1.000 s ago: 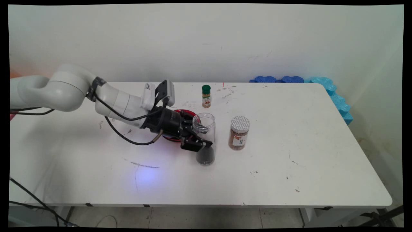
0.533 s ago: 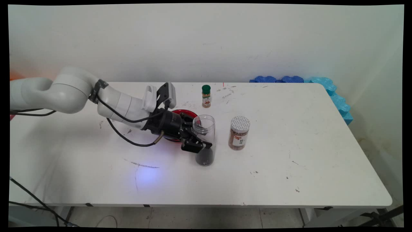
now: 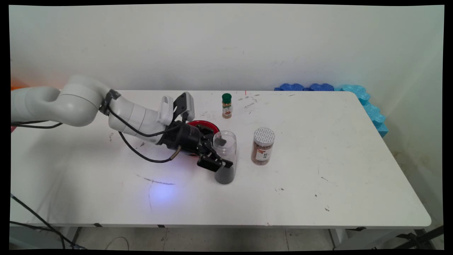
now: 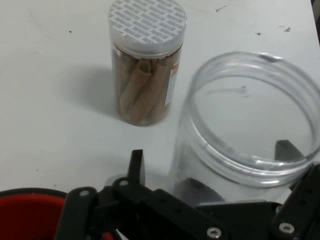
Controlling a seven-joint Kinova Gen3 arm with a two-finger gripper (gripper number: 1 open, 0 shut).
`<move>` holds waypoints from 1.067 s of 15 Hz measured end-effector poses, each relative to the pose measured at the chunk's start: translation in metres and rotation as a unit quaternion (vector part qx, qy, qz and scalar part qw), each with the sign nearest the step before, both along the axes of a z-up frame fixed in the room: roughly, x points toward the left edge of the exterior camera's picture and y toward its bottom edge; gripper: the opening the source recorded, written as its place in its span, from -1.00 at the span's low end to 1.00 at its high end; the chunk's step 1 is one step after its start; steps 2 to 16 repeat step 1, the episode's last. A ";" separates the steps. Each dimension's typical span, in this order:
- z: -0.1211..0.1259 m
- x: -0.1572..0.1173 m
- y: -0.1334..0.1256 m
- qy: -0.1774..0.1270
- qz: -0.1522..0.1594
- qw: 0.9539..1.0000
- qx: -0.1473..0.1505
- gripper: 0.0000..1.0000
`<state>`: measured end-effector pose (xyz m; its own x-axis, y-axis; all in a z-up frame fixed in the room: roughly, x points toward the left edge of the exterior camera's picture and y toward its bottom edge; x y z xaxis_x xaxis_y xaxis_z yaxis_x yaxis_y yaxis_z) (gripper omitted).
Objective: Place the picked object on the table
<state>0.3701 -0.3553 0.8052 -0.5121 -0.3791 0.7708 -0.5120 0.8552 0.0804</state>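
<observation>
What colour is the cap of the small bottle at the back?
Dark green cap on the small bottle, seen best in the main view.

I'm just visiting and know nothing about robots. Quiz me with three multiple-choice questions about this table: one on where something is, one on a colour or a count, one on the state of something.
1. Where does the small spice bottle stand?
A. toward the wall, beyond the open clear jar
B. at the table's near edge
C. inside the red bowl

2. What colour is the small spice bottle's cap?
A. red
B. green
C. yellow

3. In what state is the jar that the gripper has its fingers around?
A. sealed with a patterned lid
B. lying on its side
C. upright, without a lid

Answers:
1. A: it stands alone on the table, behind the other things.
2. B: the cap on top is dark green.
3. C: the hand view looks into its open mouth; the patterned lid belongs to the cinnamon-stick jar beside it.
</observation>
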 end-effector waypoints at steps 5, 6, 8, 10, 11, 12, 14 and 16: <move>0.000 0.000 0.001 -0.001 -0.001 1.000 0.001 1.00; 0.000 0.000 0.001 -0.001 -0.001 1.000 0.001 1.00; 0.000 0.000 0.001 -0.001 -0.001 1.000 0.001 1.00; 0.000 0.000 0.001 -0.001 -0.001 1.000 0.001 1.00; 0.000 0.000 0.001 -0.001 -0.001 1.000 0.001 1.00; 0.000 0.000 0.001 -0.001 -0.001 1.000 0.001 1.00; 0.000 0.000 0.001 -0.001 -0.001 1.000 0.001 1.00; 0.000 0.000 0.001 -0.001 -0.001 1.000 0.001 1.00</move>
